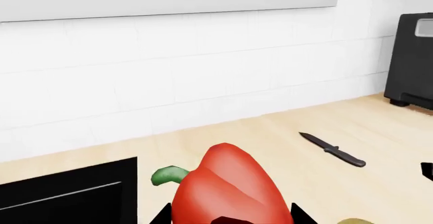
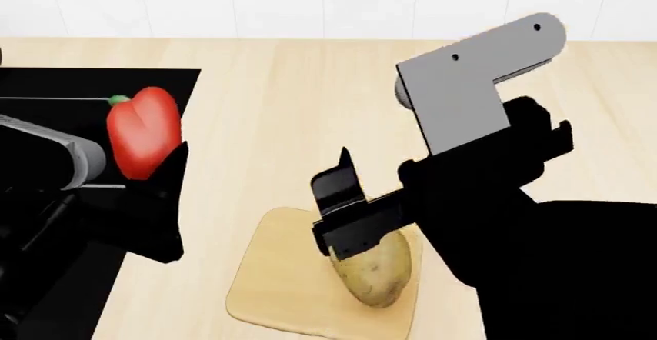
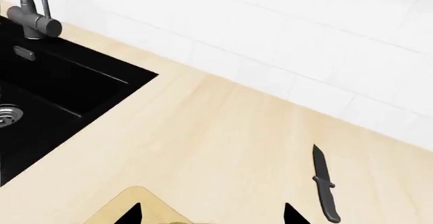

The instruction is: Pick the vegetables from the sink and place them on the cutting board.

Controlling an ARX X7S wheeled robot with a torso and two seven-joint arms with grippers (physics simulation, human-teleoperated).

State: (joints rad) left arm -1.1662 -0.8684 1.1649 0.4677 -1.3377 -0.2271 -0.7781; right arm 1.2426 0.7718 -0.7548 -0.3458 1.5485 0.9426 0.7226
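Resting already on the cutting board (image 2: 257, 294), the potato (image 2: 375, 269) sits beneath the open, empty right end effector (image 2: 344, 217), while the left end effector (image 2: 165, 194) grips the red bell pepper (image 2: 144, 128) above the sink (image 2: 61, 86) edge, undelivered.

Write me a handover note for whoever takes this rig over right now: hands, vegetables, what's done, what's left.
Left hand: shut on the red bell pepper, held up over the edge of the sink, not yet at the board.
Right hand: just above the potato; it has let go of the potato.
Potato: resting on the cutting board, toward its right side.
Done: potato is out of the sink and on the board.
Left: carry the pepper across to the free left part of the board, set it down, and clear both hands.
Note: a black knife lies on the counter beyond the board.
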